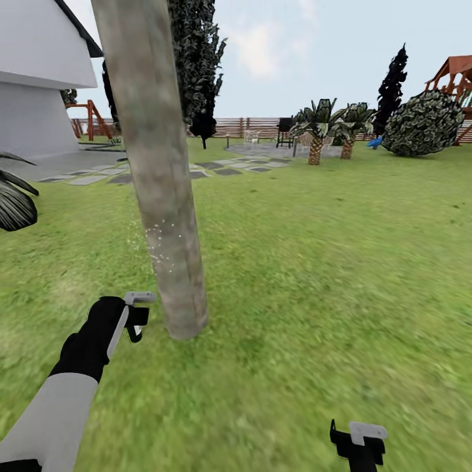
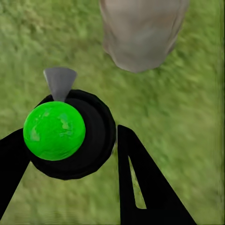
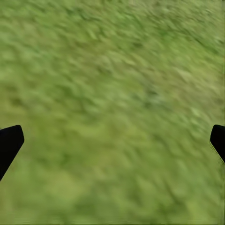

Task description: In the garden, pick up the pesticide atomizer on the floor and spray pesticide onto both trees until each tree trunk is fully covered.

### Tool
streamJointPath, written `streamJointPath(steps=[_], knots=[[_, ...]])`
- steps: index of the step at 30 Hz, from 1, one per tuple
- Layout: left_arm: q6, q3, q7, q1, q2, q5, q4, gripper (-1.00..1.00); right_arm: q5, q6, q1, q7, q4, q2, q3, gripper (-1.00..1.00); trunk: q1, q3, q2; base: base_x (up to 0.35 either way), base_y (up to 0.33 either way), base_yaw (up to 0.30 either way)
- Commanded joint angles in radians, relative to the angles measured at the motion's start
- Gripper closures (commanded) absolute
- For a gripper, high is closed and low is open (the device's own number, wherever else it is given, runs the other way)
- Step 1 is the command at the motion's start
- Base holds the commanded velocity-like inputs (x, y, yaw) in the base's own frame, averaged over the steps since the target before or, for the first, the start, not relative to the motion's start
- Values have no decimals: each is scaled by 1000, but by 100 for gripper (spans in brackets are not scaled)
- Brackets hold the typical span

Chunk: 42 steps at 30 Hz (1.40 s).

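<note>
Spraying is under way: a patch of white droplets marks the lower tree trunk, and most of the trunk appears uncovered; the second tree remains. The left gripper clamps the pesticide atomizer between its fingers, nozzle aimed at the trunk base just beside it. The right gripper hangs wide over the lawn.

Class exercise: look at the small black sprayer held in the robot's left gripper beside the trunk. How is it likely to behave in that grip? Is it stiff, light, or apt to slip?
The pesticide atomizer looks like a rigid round body, so probably stiff. It is small between the left gripper's fingers, so likely light. Its rounded sides might let it twist or slip in the grip near the tree trunk.
</note>
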Motion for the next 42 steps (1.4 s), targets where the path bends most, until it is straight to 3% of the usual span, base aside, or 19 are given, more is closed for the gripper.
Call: streamJointPath(steps=[1, 8, 23, 35, 42], knots=[[4, 0, -5, -1, -4, -9, -1, 100, -1, -1, -1, -5, 1, 0, 6, -100, 0, -1, 0, 161, -227, 5], [3, 0, -3, 1, -40, -9, 0, 100, -1, -1, -1, -5, 1, 0, 5, -100, 0, -1, 0, 70, -259, 1], [3, 2, 8, 0, -38, -15, 0, 100, -1, -1, -1, -5, 1, 0, 5, -100, 0, -1, 0, 1, -274, 9], [1, 8, 10, 4, -27, -19, 3, 100, -1, -1, -1, -5, 1, 0, 6, -100, 0, -1, 0, 74, -250, 256], [2, 5, 10, 4, -36, -18, 3, 100, -1, -2, -1, -6, 0, -1, 4, -100, 0, -1, 0, 140, -221, 59]])
